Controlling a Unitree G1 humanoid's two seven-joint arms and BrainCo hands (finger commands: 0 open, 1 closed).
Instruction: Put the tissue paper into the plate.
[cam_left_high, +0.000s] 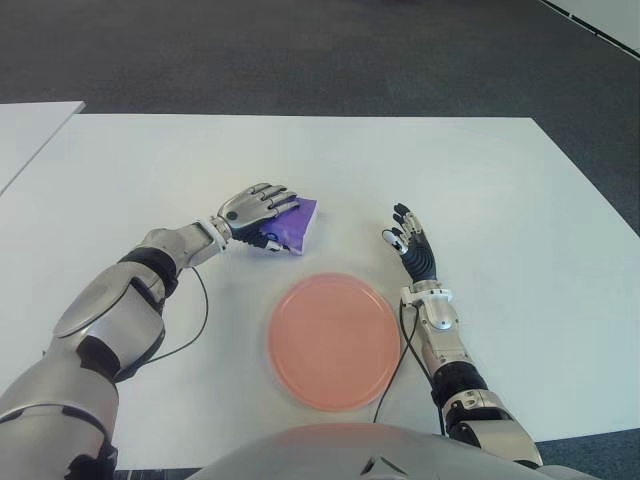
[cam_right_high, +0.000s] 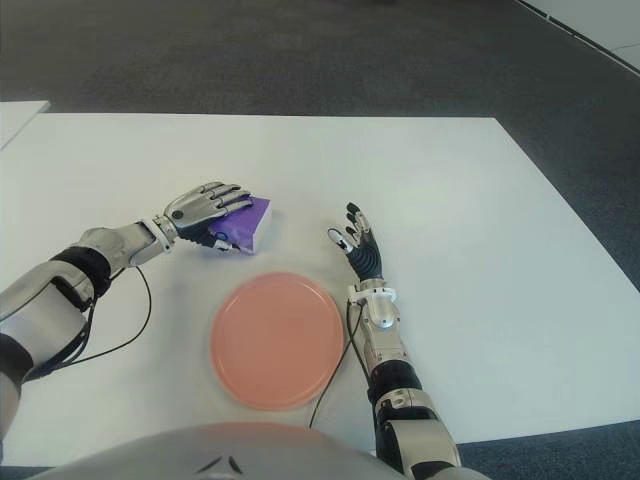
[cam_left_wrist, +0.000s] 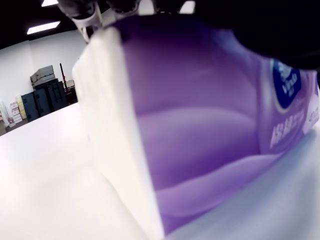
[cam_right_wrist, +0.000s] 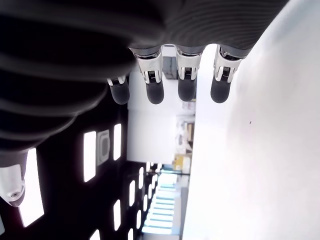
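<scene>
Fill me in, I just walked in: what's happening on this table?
The robot's left hand is open over a purple tissue pack on the white table, just beyond an empty pink plate. The pack is not in the plate yet. Its right hand shows open, right of the plate, holding nothing.

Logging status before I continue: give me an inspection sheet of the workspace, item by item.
Surface: white table, bare apart from the items below.
Job's things: purple tissue pack on the table, beyond the pink plate, which holds nothing.
Clutter: nothing seen.
Hands: left hand open over the tissue pack; right hand open, to the plate's right, holding nothing.
Cables: a black cable loops from the left arm; another runs beside the right forearm.
Surroundings: dark carpet floor; another white table at far left.
</scene>
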